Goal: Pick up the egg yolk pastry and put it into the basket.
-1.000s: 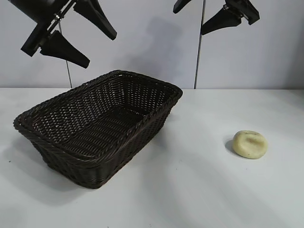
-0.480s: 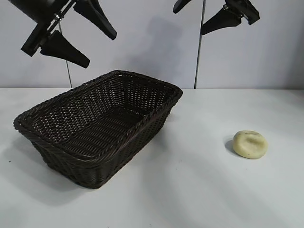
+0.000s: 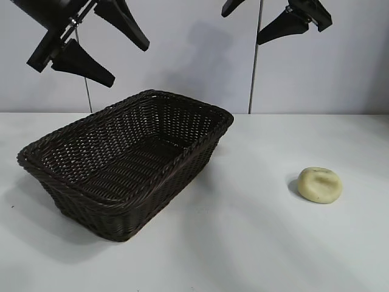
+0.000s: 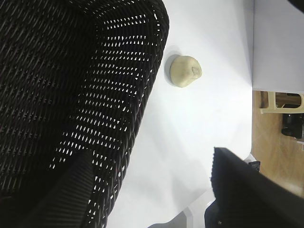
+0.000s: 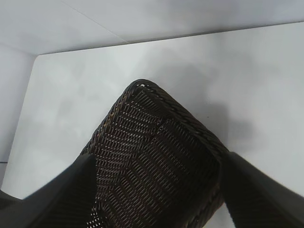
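The egg yolk pastry (image 3: 320, 184), a small pale yellow bun with a dent on top, lies on the white table to the right of the basket. It also shows in the left wrist view as the pastry (image 4: 185, 71), just beyond the basket's rim (image 4: 156, 47). The dark brown wicker basket (image 3: 200, 143) stands at centre left with nothing in it. My left gripper (image 3: 129, 64) hangs open high above the basket's left end. My right gripper (image 3: 242, 27) hangs open high at the top centre, far above the pastry. In the right wrist view the basket (image 5: 180, 111) lies between its fingers (image 5: 71, 190); the pastry is out of that view.
A pale wall rises behind the table, with two thin vertical seams (image 3: 255, 61). The table's edge and a wooden floor with furniture (image 4: 280, 109) show in the left wrist view. White tabletop (image 3: 255, 243) spreads between basket and pastry and in front of both.
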